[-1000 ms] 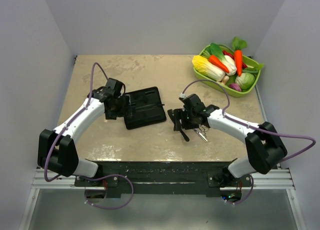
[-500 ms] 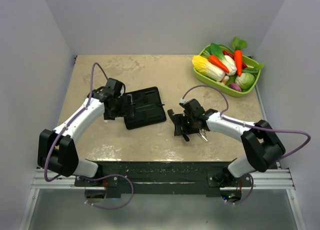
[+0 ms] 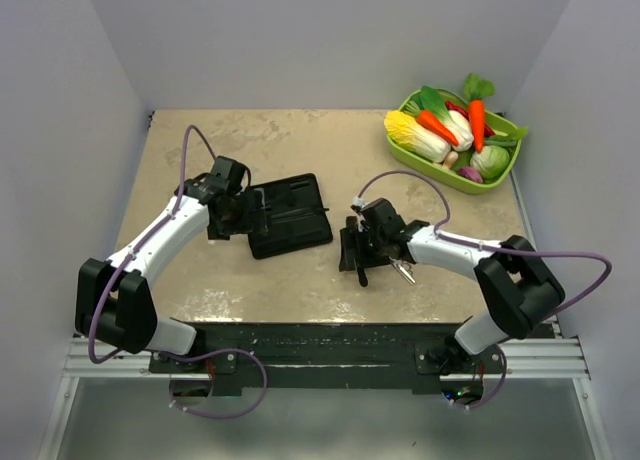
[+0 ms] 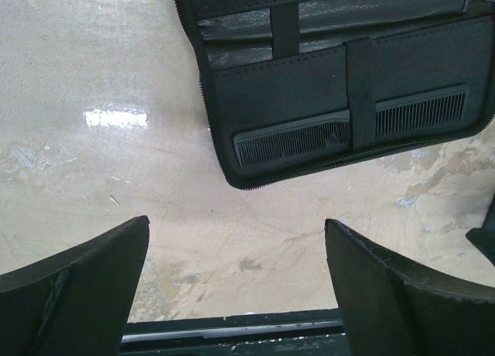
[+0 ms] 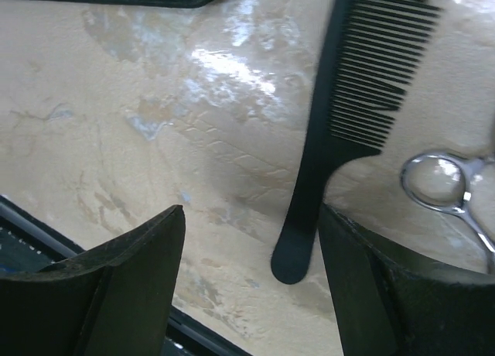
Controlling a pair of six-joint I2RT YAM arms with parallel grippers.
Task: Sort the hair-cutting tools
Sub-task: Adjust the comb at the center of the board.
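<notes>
Left fingers [image 4: 77,286]: spread apart, above counter [image 4: 116,178] near case [image 4: 309,70].
Right fingers [image 5: 116,278]: spread apart, flanking comb [image 5: 363,77] handle; scissors [image 5: 466,164] beside.

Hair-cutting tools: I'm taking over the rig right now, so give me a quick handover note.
Left gripper: open, empty, at the case edge.
Right gripper: open, empty, low over the loose comb.
Done: first comb is strapped in the case.
To do: the loose comb and scissors lie side by side on the table. Whether there is a second pair, I can't tell.
</notes>
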